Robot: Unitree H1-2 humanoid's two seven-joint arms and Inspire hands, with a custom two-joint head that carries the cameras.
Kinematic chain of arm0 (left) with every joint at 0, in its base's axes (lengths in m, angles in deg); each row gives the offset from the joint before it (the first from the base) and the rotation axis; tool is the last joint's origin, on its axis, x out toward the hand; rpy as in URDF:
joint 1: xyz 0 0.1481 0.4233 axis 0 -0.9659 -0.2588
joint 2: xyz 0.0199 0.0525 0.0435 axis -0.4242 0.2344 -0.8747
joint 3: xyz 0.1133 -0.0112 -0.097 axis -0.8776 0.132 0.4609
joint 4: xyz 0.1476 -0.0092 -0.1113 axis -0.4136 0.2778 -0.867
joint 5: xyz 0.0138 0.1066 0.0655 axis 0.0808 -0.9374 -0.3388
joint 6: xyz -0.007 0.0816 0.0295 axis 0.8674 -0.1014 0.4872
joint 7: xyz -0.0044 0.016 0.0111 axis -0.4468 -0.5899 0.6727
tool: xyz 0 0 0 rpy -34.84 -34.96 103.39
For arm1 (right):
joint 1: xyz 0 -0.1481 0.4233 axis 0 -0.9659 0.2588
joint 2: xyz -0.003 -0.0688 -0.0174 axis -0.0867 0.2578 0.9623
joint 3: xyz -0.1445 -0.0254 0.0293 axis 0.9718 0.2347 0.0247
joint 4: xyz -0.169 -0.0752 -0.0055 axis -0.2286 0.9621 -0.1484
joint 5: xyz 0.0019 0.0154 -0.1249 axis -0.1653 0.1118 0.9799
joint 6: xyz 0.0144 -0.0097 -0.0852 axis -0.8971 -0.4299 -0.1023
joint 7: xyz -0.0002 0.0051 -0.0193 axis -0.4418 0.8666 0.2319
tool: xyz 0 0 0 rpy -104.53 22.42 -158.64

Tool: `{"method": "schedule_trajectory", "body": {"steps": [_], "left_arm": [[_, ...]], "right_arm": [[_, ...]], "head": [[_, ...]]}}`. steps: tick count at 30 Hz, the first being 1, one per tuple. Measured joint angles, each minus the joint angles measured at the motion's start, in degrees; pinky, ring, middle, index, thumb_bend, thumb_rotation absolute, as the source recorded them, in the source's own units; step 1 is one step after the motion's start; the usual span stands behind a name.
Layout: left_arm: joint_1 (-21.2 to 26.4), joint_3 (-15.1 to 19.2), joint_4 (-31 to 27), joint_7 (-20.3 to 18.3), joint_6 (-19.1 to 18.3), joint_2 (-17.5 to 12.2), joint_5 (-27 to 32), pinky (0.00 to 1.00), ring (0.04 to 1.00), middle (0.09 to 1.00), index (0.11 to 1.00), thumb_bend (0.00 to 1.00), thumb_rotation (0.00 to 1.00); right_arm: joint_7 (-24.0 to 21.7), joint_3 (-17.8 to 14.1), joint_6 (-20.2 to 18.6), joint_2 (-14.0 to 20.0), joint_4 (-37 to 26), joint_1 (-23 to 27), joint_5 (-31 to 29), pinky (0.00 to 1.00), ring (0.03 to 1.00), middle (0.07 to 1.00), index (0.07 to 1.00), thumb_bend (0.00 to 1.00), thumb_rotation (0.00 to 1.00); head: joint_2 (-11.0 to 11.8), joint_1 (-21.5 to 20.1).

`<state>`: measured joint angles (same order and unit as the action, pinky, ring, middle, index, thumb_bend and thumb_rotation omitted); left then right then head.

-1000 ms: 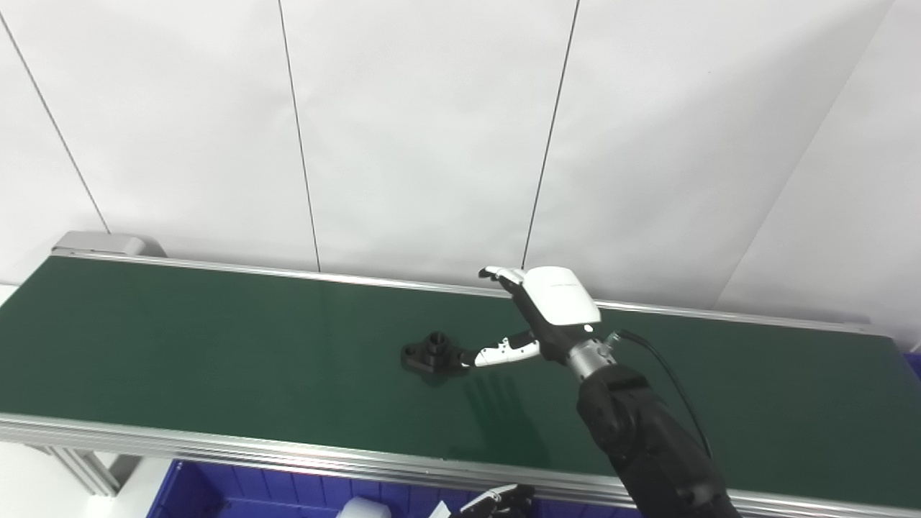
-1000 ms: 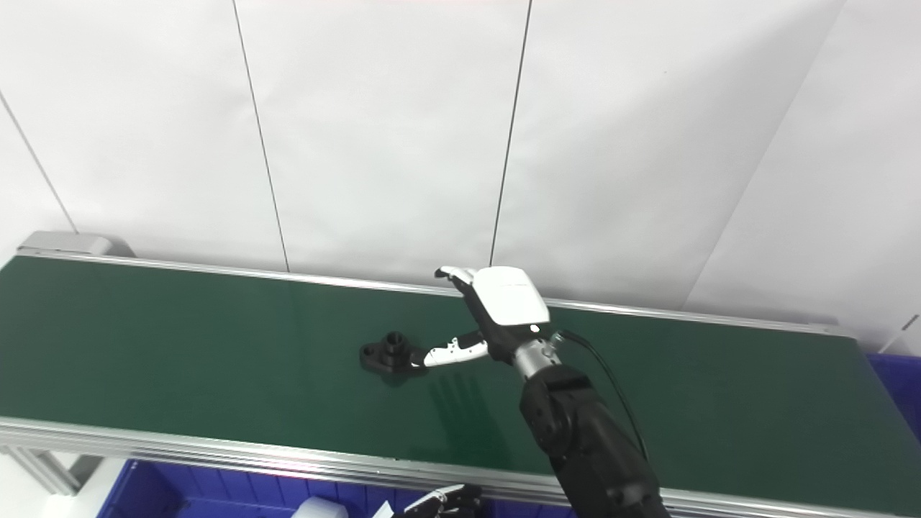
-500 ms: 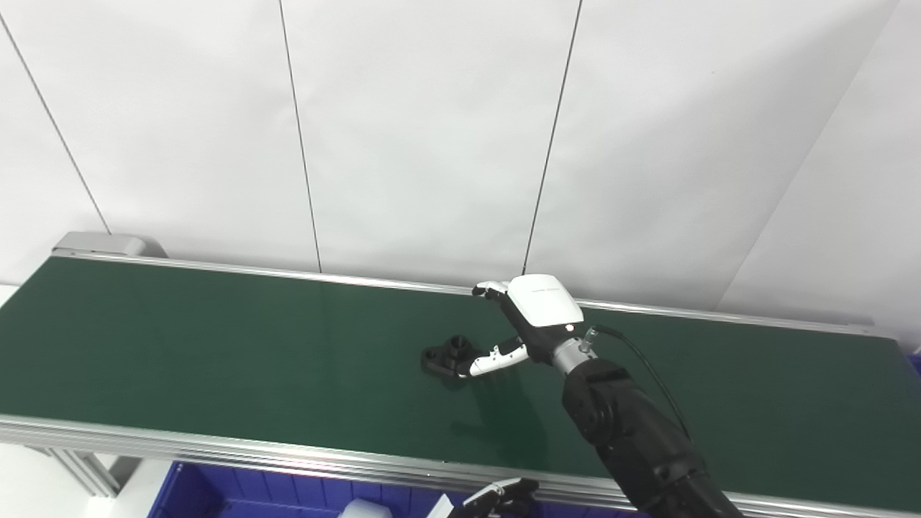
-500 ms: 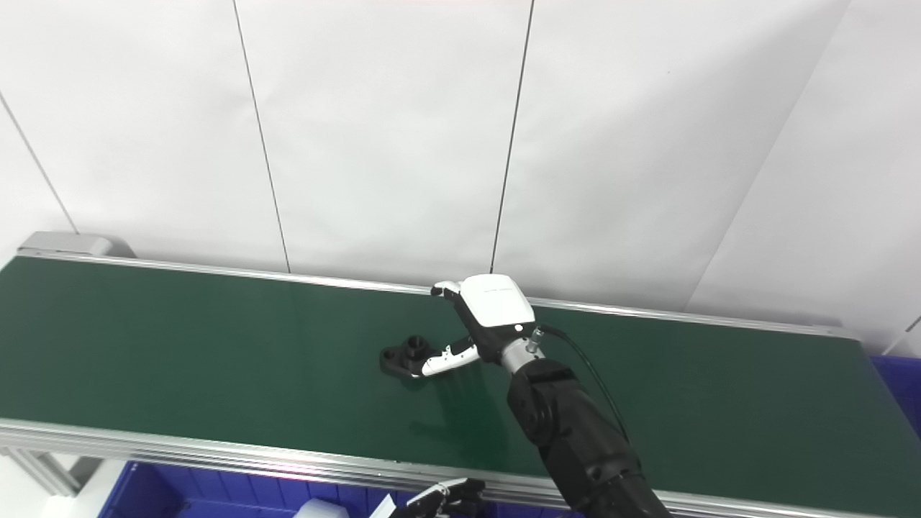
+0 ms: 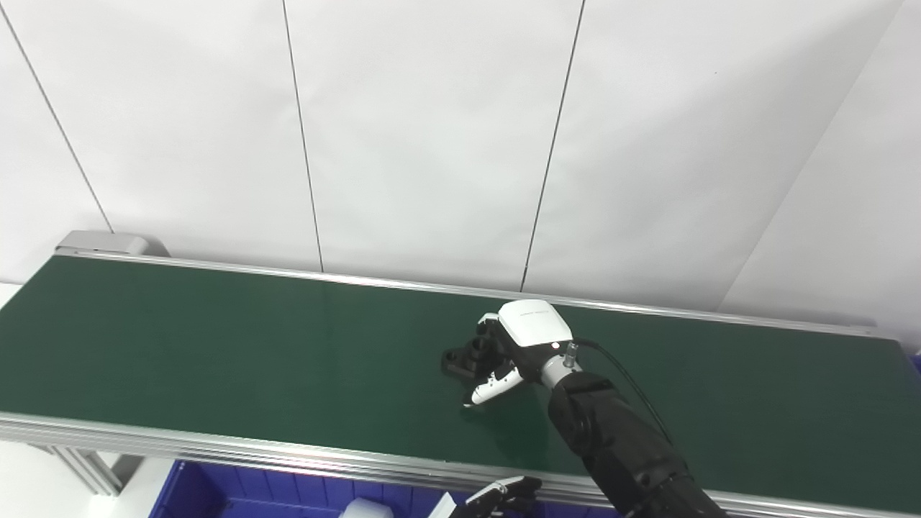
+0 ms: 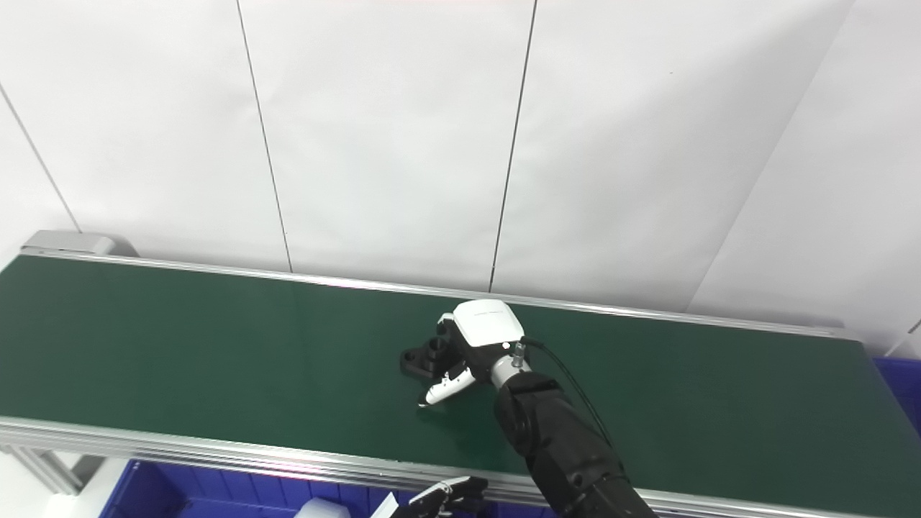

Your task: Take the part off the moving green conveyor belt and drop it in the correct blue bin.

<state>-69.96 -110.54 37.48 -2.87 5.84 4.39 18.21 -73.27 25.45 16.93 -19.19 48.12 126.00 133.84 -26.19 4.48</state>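
A small black part [image 5: 463,355] with a round boss lies on the green conveyor belt [image 5: 216,345], a little right of its middle. My right hand [image 5: 512,347] is down on the belt right at the part. Its fingers curl over the part's far side, and its thumb [image 5: 492,386] reaches down to the belt on the near side. The part sits between fingers and thumb, and the hand is not closed on it. Only the fingertips of my left hand [image 5: 496,496] show at the bottom edge, below the belt's near rail.
A blue bin [image 5: 237,489] sits below the belt's near rail at the bottom left, with a white object [image 5: 367,509] in it. Another blue bin [image 6: 899,388] shows at the right edge. A white panelled wall stands behind the belt.
The part has ridden the belt to the right. My right hand has dropped from above the belt down onto it, and its fingers have curled over the part.
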Motion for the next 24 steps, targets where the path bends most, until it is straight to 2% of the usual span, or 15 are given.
{"method": "schedule_trajectory", "body": {"steps": [2, 3, 4, 6, 7, 10, 12, 13, 16, 24], "left_arm": [[0.0, 0.0, 0.0, 0.0, 0.0, 0.0, 0.0, 0.71, 0.799, 0.84, 0.832, 0.7, 0.57], [0.0, 0.0, 0.0, 0.0, 0.0, 0.0, 0.0, 0.71, 0.799, 0.84, 0.832, 0.69, 0.57], [0.0, 0.0, 0.0, 0.0, 0.0, 0.0, 0.0, 0.72, 0.8, 0.841, 0.833, 0.69, 0.57], [-0.1, 0.0, -0.2, 0.0, 0.0, 0.0, 0.0, 0.72, 0.801, 0.84, 0.833, 0.7, 0.57], [-0.1, 0.0, -0.4, 0.0, 0.0, 0.0, 0.0, 0.71, 0.801, 0.84, 0.834, 0.7, 0.57], [-0.2, -0.1, -1.5, 0.0, -0.2, 0.0, 0.0, 0.72, 0.804, 0.842, 0.836, 0.7, 0.58], [-0.2, -0.2, -2.0, 0.0, -0.4, 0.0, 0.0, 0.72, 0.806, 0.843, 0.835, 0.7, 0.58], [-0.2, -0.2, -2.0, 0.0, -0.5, 0.0, 0.0, 0.72, 0.804, 0.842, 0.836, 0.71, 0.58], [-0.2, -0.2, -2.0, 0.0, -0.6, 0.0, 0.0, 0.72, 0.802, 0.842, 0.838, 0.71, 0.59], [-0.6, -0.2, -3.2, 0.0, -1.7, -0.2, 0.0, 0.73, 0.81, 0.849, 0.845, 0.72, 0.6]], "right_arm": [[-0.2, 0.7, -0.6, 0.0, 0.3, 0.2, 0.2, 0.37, 0.481, 0.573, 0.657, 0.79, 0.48], [-0.1, 0.9, -0.6, -0.1, 0.6, 0.4, 0.1, 0.34, 0.428, 0.514, 0.625, 0.72, 0.41], [0.5, 0.9, -0.6, -0.2, 1.2, 0.6, 0.1, 0.29, 0.361, 0.445, 0.547, 0.6, 0.25], [1.0, 0.9, -0.6, -0.3, 2.4, 1.3, -0.4, 0.23, 0.289, 0.378, 0.5, 0.52, 0.16], [1.0, 1.0, -0.6, -0.3, 2.5, 1.5, -0.7, 0.21, 0.267, 0.358, 0.494, 0.51, 0.14], [0.9, 1.9, -0.7, -0.8, 2.3, 2.2, -1.0, 0.19, 0.269, 0.441, 0.488, 0.52, 0.04], [0.2, 2.0, -1.0, -0.7, 1.8, 2.4, -1.3, 0.2, 0.295, 0.469, 0.488, 0.52, 0.01], [-0.4, 2.0, -1.5, -0.7, 1.4, 2.4, -1.3, 0.21, 0.311, 0.437, 0.5, 0.52, 0.0], [-1.9, 2.2, -3.2, -0.5, 0.4, 2.4, -1.2, 0.21, 0.311, 0.473, 0.489, 0.53, 0.0], [-4.7, 2.9, -5.2, 0.5, -1.7, 2.2, -0.9, 0.21, 0.293, 0.474, 0.49, 0.53, 0.0]], "head": [[-0.2, 0.1], [-0.2, 0.1], [-0.3, 0.1], [-0.4, 0.2], [-0.5, 0.2], [-0.6, 0.0], [-0.7, 0.0], [-0.7, -0.1], [-0.9, -0.1], [-1.1, -0.4]]}}
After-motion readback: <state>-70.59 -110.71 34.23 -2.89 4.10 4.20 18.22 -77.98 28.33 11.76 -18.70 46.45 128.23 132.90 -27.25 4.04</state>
